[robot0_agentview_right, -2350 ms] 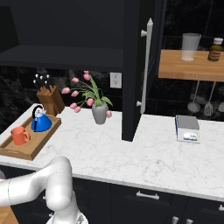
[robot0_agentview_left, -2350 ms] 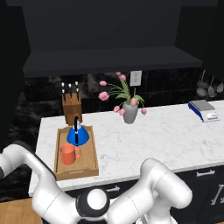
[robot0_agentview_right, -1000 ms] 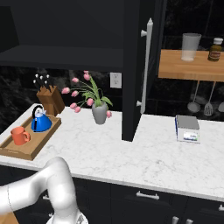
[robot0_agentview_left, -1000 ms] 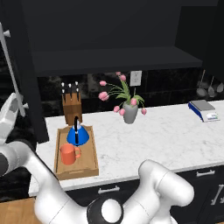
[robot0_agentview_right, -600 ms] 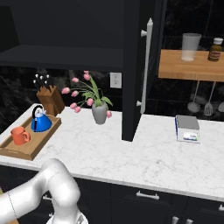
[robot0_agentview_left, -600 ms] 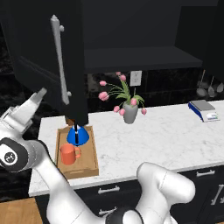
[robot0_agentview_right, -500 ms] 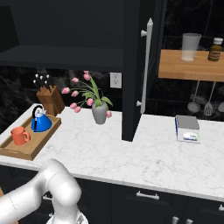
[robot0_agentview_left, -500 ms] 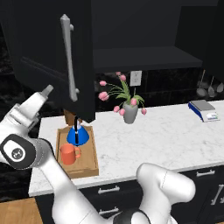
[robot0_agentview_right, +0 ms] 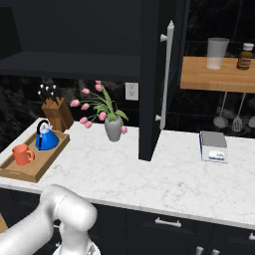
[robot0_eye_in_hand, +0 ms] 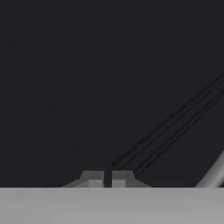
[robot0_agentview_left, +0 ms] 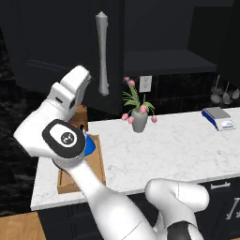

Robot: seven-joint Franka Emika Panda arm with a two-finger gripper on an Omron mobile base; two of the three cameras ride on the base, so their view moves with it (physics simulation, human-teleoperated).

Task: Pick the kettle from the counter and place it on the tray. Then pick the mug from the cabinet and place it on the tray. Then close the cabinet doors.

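The wooden tray (robot0_agentview_right: 31,172) lies at the left end of the white marble worktop (robot0_agentview_right: 164,179), and it holds two things: the bright blue kettle (robot0_agentview_right: 47,140) with its black arched handle at the far end, upright, and the orange-red mug (robot0_agentview_right: 22,155) at the near end, also upright, its handle turned to the side. The two stand near each other without touching. Just behind the tray stands a wooden knife block (robot0_agentview_right: 56,113), and further along the worktop a grey vase of pink flowers (robot0_agentview_right: 113,127) and a small scale (robot0_agentview_right: 213,146). In the left base view the white arm rises in front of the tray (robot0_agentview_left: 96,164), so that only a sliver of the blue kettle (robot0_agentview_left: 90,145) peeps past it and the mug is hidden; this view shows the left cabinet door (robot0_agentview_left: 70,47) swung part-way over the opening, its silver bar handle (robot0_agentview_left: 102,52) facing the camera. The right base view shows the right cabinet door (robot0_agentview_right: 162,74) standing open, edge-on, and the dark shelf (robot0_agentview_right: 69,64) inside the cabinet. In the hand view the fingers (robot0_eye_in_hand: 107,179) are pressed almost together with only a thin slit between them, pinching nothing, close before a dark panelled surface, with a piece of silver bar at the lower right corner.
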